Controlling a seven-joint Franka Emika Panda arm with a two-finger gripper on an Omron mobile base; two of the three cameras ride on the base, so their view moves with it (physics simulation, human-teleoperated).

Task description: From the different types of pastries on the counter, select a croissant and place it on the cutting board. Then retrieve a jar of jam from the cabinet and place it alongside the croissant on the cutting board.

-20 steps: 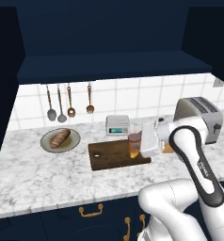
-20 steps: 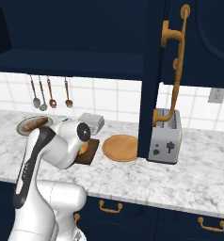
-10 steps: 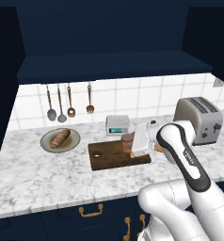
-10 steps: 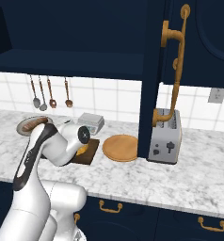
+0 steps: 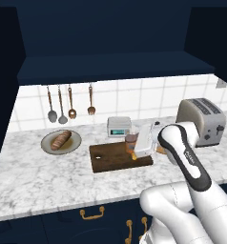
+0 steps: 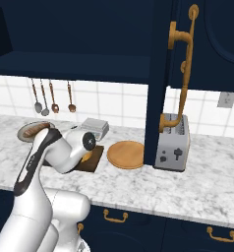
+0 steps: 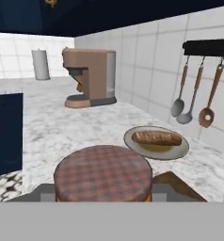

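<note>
The small orange-brown jar of jam (image 5: 130, 141), its lid checked reddish-brown, sits clamped in the gripper (image 5: 134, 146), the arm reaching left over the cutting board's (image 5: 113, 159) right end.

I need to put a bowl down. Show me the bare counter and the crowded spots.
Bare counter runs along the front edge, before the plate and cutting board. More lies right of the toaster. It is crowded at the board's right end, where the gripper holds the jar of jam, with the scale just behind.
</note>
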